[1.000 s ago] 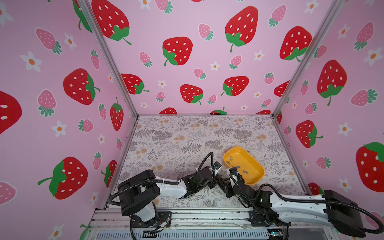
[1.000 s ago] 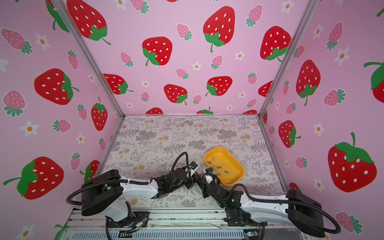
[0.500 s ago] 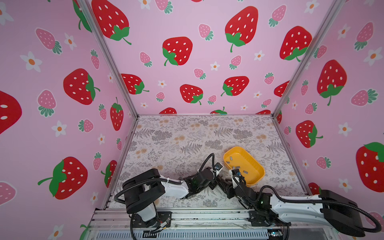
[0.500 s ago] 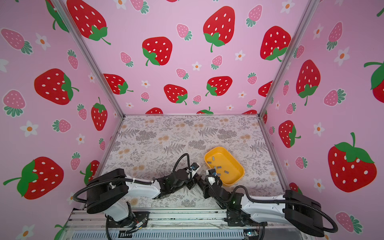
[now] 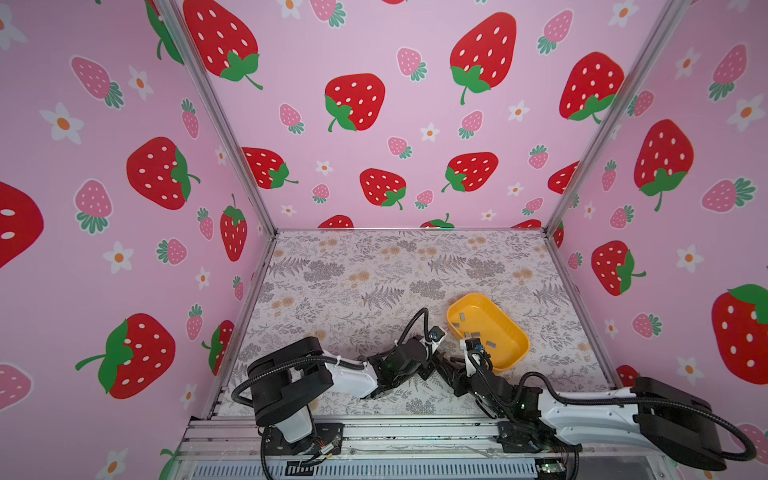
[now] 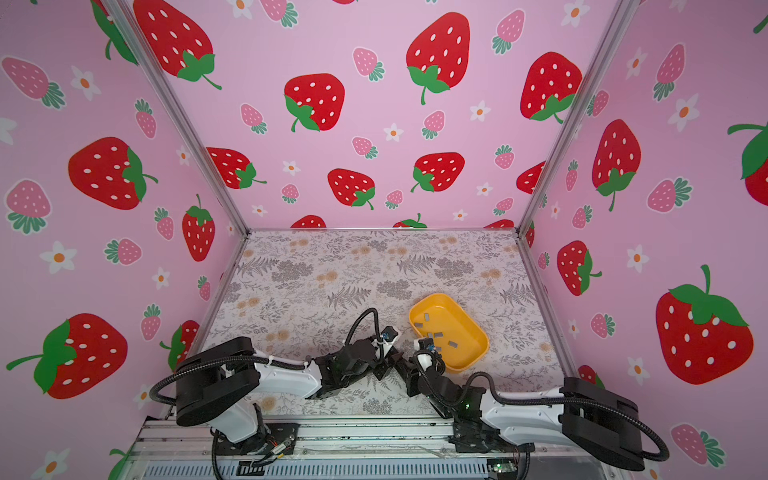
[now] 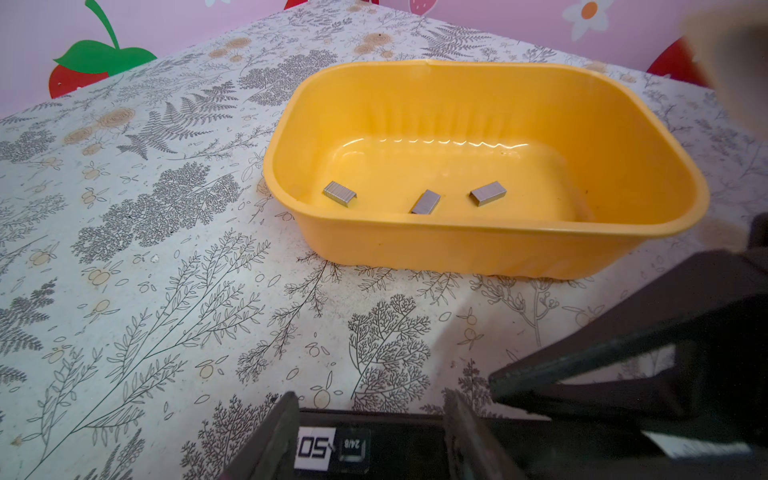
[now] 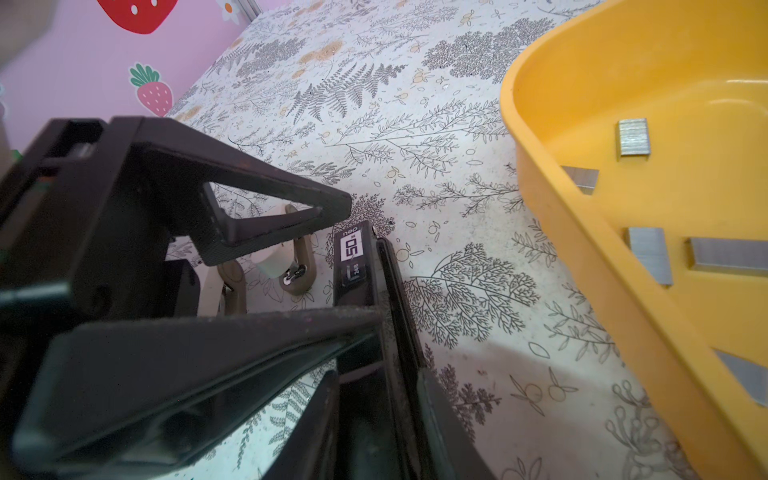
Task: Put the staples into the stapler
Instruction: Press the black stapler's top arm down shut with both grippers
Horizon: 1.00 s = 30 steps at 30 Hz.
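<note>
**Stapler held, staples not yet loaded**

The right pincer (image 8: 374,374) pinches the black stapler (image 8: 353,266); the left pincer (image 7: 372,411) straddles its nose, grip uncertain. The staples (image 7: 424,202) lie in the yellow tray (image 7: 457,253), just beyond both. Judged step: opening the magazine. Next calls for freeing one pincer to lift a strip.

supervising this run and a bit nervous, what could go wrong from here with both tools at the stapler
1. The left tool and right tool sit close together at the stapler; their fingers could clash.
2. If the left tool pulls, the stapler may twist in the right tool's grip or knock the tray close by.
3. The staples lie flat and loose in the tray, so they are probably hard to pinch.
</note>
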Tool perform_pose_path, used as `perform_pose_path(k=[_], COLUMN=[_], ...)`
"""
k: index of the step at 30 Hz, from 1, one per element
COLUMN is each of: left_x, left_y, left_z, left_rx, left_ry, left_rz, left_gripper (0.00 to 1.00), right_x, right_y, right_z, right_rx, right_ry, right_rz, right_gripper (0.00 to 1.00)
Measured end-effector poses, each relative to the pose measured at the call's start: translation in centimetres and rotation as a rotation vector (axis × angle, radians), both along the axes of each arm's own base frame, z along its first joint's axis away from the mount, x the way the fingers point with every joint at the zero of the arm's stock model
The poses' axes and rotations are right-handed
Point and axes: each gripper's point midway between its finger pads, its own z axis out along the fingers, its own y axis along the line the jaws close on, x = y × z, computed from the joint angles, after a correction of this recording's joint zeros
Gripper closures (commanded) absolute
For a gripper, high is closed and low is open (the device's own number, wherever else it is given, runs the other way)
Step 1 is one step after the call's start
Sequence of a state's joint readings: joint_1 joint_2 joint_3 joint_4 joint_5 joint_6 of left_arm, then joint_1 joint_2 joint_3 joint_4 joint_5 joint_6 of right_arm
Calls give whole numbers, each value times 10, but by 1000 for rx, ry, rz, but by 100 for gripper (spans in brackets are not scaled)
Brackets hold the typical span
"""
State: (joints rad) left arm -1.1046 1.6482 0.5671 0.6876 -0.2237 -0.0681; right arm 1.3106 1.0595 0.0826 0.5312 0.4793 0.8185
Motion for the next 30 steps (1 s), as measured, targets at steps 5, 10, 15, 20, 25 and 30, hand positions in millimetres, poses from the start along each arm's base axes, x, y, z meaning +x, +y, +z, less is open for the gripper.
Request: perform_pose_path(k=[5, 10, 15, 20, 25, 30], left_x=[0, 0, 1, 3, 7, 8], left_y=[1, 0, 0, 1, 0, 1], left_z=[-9, -9, -9, -12, -13, -12], left_rx=[7, -6, -9, 0, -9, -8], left_ry=[4, -2, -6, -17, -32, -35], left_rz=[1, 1, 2, 12, 25, 30], left_gripper=[43, 43, 43, 43, 44, 42], right_x=[0, 2, 3, 4, 7, 6], right_y=[-2, 1, 4, 6, 7, 8], right_z=[-3, -4, -5, -8, -9, -5], right_rx=[22, 42, 56, 76, 86, 74], right_ry=[-11, -20, -34, -38, -46, -45], right_rz=[-27, -52, -71, -99, -114, -110], right_gripper=[68, 68, 68, 68, 69, 67])
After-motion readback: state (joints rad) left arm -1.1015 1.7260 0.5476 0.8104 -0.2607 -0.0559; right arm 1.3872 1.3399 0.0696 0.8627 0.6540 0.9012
